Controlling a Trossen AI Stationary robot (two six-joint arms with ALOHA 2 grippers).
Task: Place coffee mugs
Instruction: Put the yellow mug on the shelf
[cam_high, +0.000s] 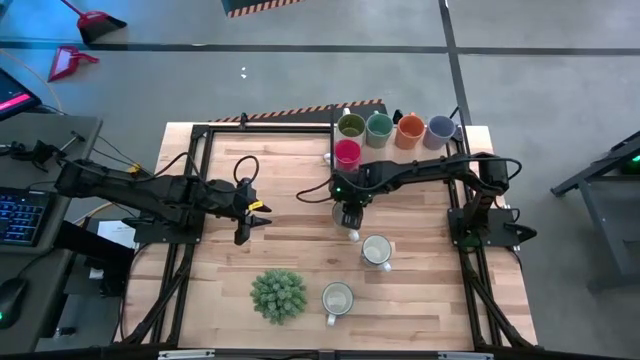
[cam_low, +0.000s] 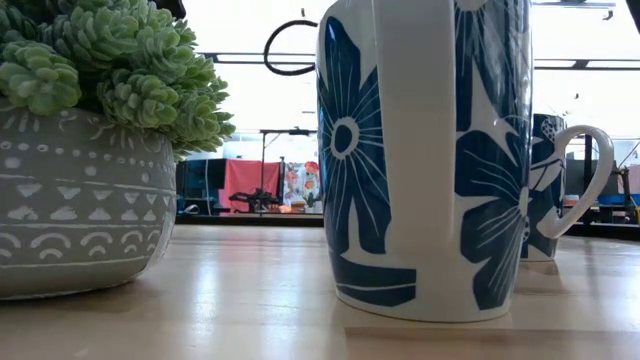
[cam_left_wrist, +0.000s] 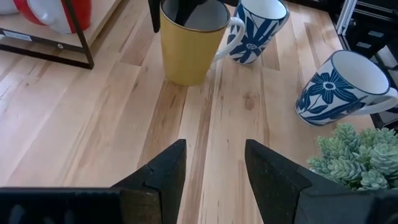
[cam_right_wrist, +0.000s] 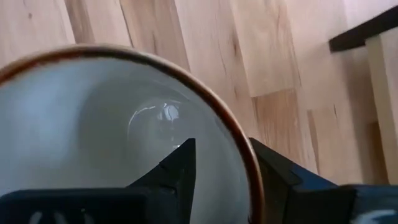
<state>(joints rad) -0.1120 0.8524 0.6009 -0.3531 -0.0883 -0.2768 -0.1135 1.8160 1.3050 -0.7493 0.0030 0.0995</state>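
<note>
Mug (cam_left_wrist: 188, 40), yellow with a pale inside, stands with its rim between the right gripper's open jaws, one finger inside, near tabletop (cam_high: 300, 250) centre; five mugs are grouped at one o'clock. Left gripper (cam_left_wrist: 214, 168) waits at nine o'clock, fingers parted and empty.

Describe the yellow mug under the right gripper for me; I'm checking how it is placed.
The yellow ceramic mug stands upright on the wooden table, in front of the rack of coloured mugs. Its outside is mustard yellow, the inside pale grey-white, with a brown rim and a white handle facing the nearest blue-flowered mug. The right gripper straddles its rim, one finger inside and one outside, not yet gripping the wall.
</note>
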